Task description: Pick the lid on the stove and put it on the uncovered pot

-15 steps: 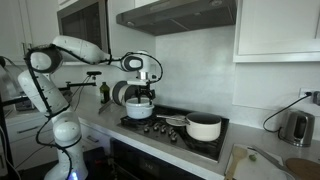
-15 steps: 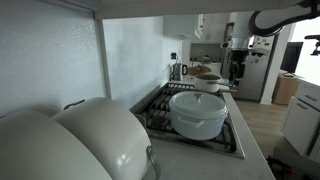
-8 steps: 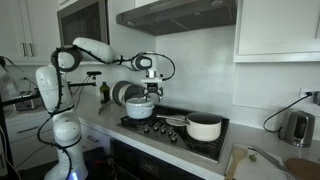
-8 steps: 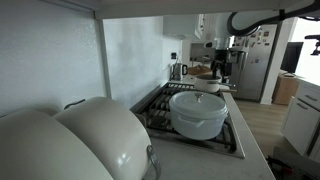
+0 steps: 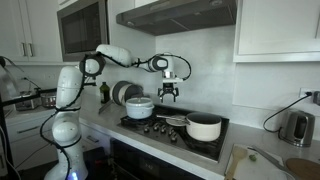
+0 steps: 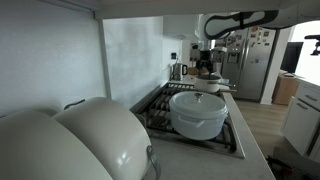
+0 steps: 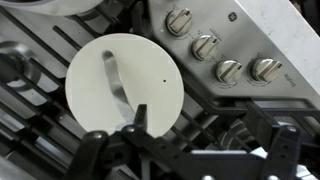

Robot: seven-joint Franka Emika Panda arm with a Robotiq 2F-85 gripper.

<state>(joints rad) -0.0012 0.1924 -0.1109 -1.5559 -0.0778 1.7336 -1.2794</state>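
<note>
Wrist view: the lid (image 7: 125, 85) is lying flat on the stove (image 7: 242, 42) grates, right next to the row of knobs (image 7: 205, 45). It's showing a thin strip handle running across its middle. The gripper fingers (image 7: 283, 142) are poking in from the bottom edge, spread apart and not touching anything.

In an exterior view, the gripper (image 5: 170, 95) is hanging well above the burners between the two pots, jaws released and empty. The uncovered pot (image 5: 204, 127) is sitting on one side of the stove and the small covered pot (image 5: 139, 107) on the other. I'm not making out the lid clearly from here.

In an exterior view from the far end of the counter, the arm is stretching across the upper right, with the covered pot (image 6: 199, 113) behind the big cream pans filling the foreground. I can't tell much about the lid here.

What I'm worrying about:
- That handle is looking thin and low. If the jaws aren't lining up across it, they're probably going to skate off or just shove the lid along the grates.
- Going down too far is risking a fingertip jamming into a grate bar.
- If the grip is off-centre, the lid is likely tilting in the air and landing crooked on the pot rim.
</note>
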